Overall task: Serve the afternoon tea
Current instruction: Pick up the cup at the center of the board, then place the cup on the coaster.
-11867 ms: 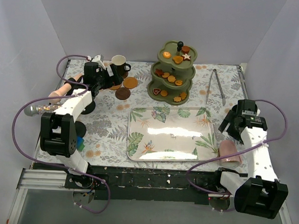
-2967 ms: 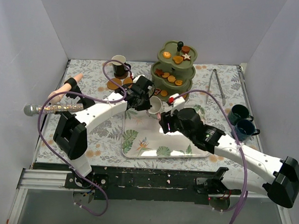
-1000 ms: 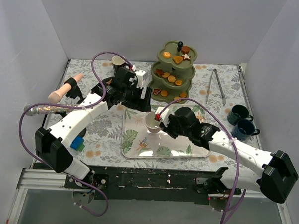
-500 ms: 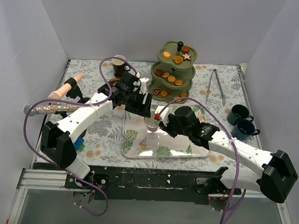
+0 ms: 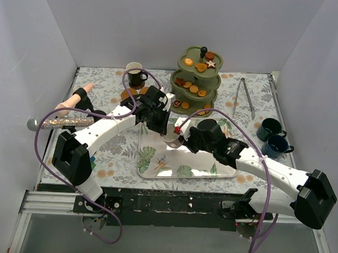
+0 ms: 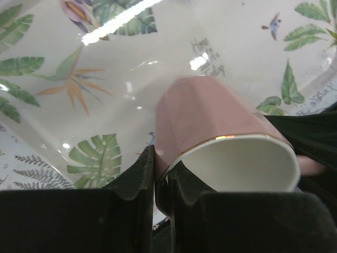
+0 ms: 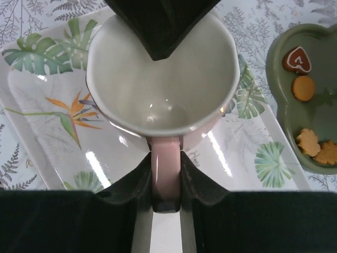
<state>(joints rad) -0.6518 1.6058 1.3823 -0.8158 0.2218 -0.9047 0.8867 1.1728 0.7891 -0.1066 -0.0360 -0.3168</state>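
A pink mug [image 5: 171,139] with a white inside hangs over the leaf-printed tray [image 5: 204,161]. My left gripper [image 5: 164,128] is shut on its rim [image 6: 174,158], one finger inside and one outside the wall. On the mug's other side, my right gripper [image 5: 183,140] is shut on the pink handle [image 7: 166,168], a finger pressed against each side of it. The left finger [image 7: 158,26] dips into the cup in the right wrist view. The olive three-tier stand [image 5: 196,77] with biscuits stands behind the tray. A black mug [image 5: 135,74] sits at the back left near brown coasters [image 5: 128,95].
Two dark mugs [image 5: 272,136] stand at the right. Metal tongs [image 5: 246,96] lie at the back right. A glittery microphone [image 5: 60,122] and a pink toy [image 5: 72,100] lie at the left. The stand's bottom tier [image 7: 316,89] is close behind the mug.
My left gripper has swung right from beside the coasters to the mug and shut on its rim. The right arm has kept the mug by its handle, nearly still.
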